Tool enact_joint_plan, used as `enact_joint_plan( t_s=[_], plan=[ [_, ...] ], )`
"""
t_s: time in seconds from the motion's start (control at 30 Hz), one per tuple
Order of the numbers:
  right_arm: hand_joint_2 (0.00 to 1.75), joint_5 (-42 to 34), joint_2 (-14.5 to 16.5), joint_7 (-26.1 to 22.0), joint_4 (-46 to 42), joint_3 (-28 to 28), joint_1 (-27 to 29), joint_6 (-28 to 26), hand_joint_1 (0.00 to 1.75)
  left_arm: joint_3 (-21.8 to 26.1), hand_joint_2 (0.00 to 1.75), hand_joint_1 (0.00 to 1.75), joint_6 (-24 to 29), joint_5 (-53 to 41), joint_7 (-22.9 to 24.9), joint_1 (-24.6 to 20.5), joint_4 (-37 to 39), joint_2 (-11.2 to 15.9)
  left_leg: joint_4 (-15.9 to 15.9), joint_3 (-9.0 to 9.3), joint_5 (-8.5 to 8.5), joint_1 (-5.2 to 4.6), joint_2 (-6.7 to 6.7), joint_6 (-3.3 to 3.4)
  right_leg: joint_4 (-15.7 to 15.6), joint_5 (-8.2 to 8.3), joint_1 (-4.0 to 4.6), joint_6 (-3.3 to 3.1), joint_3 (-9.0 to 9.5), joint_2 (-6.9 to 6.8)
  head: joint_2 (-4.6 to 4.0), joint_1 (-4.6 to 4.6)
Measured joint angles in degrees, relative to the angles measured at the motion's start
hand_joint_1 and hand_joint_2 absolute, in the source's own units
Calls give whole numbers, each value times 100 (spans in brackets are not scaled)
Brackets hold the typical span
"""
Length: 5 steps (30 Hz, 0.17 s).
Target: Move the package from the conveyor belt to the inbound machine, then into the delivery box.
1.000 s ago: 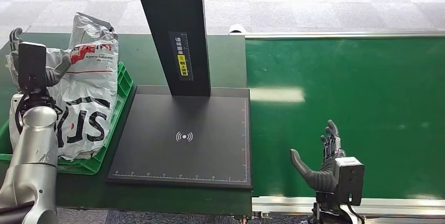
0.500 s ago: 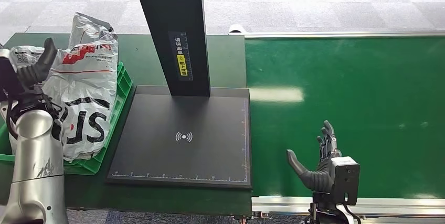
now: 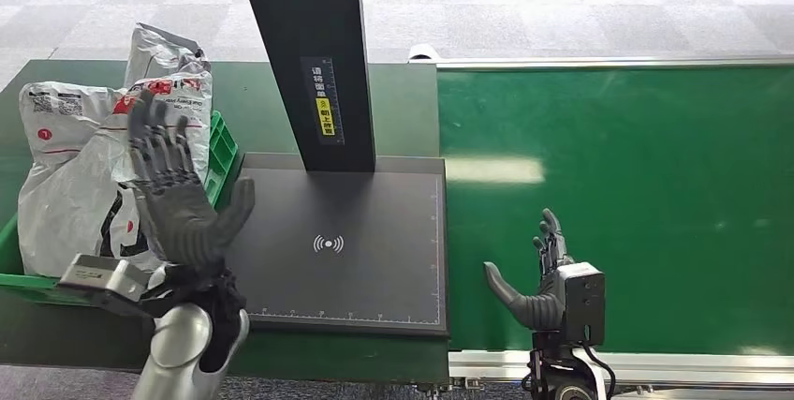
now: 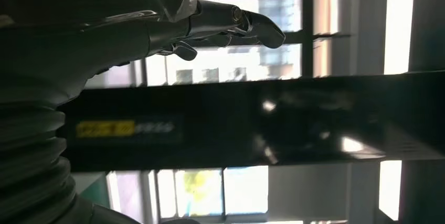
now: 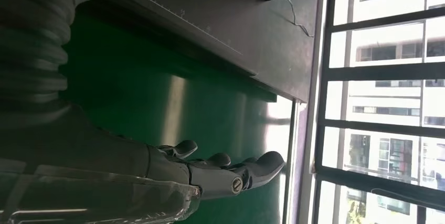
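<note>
Package drop looks done: white-and-grey plastic courier bag w/ black lettering (image 3: 89, 180) lies in the green plastic delivery crate (image 3: 221, 152), leaning up at its far end, on the counter left of the flat black inbound scanner pad (image 3: 328, 245). Left hand (image 3: 178, 199) is raised over the crate/pad edge, fingers (image 3: 154, 138) spread wide, holding nothing; bag sits just beyond and left of it, apparently apart. Right hand (image 3: 543, 283) is open too, empty, over the green conveyor belt (image 3: 637, 194). Probable next move: wait for another pkg on the belt.
</note>
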Motion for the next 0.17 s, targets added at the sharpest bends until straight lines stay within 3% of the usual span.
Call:
enact_joint_plan(
  t_s=[0.17],
  plan=[
    [175, 672, 42, -83, 442, 374, 223, -847, 0, -42, 175, 0, -597, 1634, -304, 797, 1180, -335, -2, -8, -5, 4, 10, -7, 1, -2, 6, 1, -14, 14, 0, 1]
  ],
)
